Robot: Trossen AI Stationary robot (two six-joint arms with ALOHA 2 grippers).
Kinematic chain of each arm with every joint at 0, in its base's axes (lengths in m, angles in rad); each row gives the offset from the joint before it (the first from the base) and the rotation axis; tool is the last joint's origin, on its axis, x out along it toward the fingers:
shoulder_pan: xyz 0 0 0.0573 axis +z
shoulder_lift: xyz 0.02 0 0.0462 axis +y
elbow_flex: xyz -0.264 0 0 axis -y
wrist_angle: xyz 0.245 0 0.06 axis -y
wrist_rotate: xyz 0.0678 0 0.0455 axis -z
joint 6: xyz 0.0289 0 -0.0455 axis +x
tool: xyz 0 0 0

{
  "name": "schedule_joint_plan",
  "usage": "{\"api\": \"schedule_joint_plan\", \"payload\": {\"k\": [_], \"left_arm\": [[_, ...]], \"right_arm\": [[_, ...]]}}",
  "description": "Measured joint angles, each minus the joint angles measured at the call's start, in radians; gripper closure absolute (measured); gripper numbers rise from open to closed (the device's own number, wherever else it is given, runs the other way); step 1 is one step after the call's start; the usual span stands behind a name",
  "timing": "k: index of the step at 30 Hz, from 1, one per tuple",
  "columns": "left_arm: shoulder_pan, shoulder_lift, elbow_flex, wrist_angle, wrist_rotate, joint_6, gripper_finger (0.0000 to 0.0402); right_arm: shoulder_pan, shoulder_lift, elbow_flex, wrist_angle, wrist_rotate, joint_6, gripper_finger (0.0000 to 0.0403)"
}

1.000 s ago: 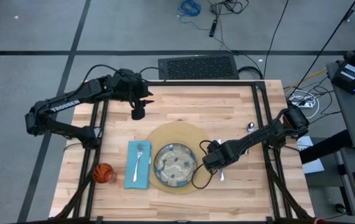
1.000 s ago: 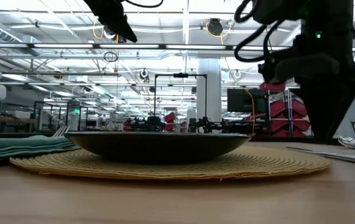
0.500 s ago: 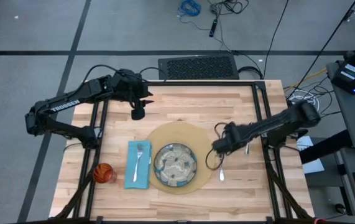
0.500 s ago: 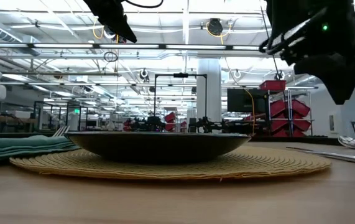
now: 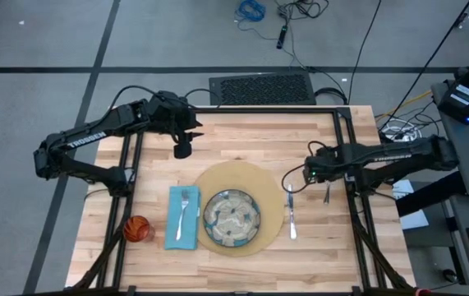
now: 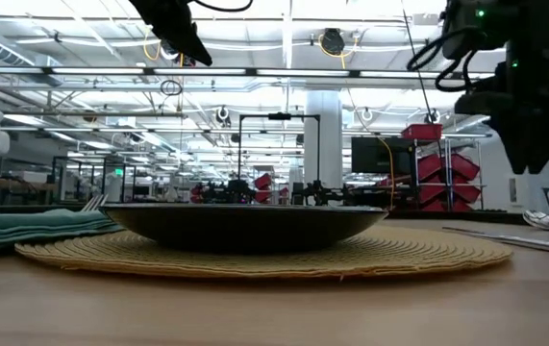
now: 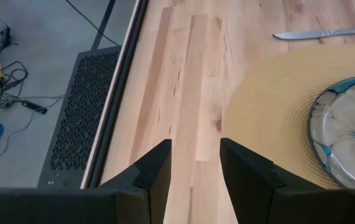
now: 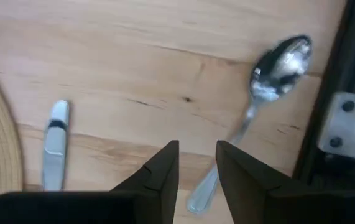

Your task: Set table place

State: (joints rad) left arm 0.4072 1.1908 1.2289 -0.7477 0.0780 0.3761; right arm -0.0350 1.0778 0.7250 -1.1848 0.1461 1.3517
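Silver spoon beneath right hand

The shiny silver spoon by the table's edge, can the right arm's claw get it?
Probably yes. The right gripper hangs right beside the silver spoon, which lies alone on bare wood of the table; only the black frame next to it looks tight.

— Where do the cameras sit?
— One hangs overhead, looking straight down on the whole table. One sits at tabletop height, close by the mat, facing the room. One rides each wrist.
— Any overlap?
— Overhead and left wrist both catch the plate.
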Motion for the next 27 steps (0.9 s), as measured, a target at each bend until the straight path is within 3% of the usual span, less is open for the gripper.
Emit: {"api": "schedule_joint_plan", "payload": {"k": [8,14,27], "left_arm": [[-0.004,0.0,0.0,-0.002,0.0,0.006,0.0279],[-0.004,0.0,0.0,-0.002,0.001,0.014,0.0279],[-0.01,0.0,0.0,-0.002,0.001,-0.001,0.0279]], "right_arm": [[0.058,0.072,-0.001,0.17,-0.043,-0.002,0.0306],[0.088,0.172,-0.053,0.119,-0.095,-0.058,0.0306],[-0.107,0.265,-0.098,0.109,-0.087,-0.04,0.0306]]}}
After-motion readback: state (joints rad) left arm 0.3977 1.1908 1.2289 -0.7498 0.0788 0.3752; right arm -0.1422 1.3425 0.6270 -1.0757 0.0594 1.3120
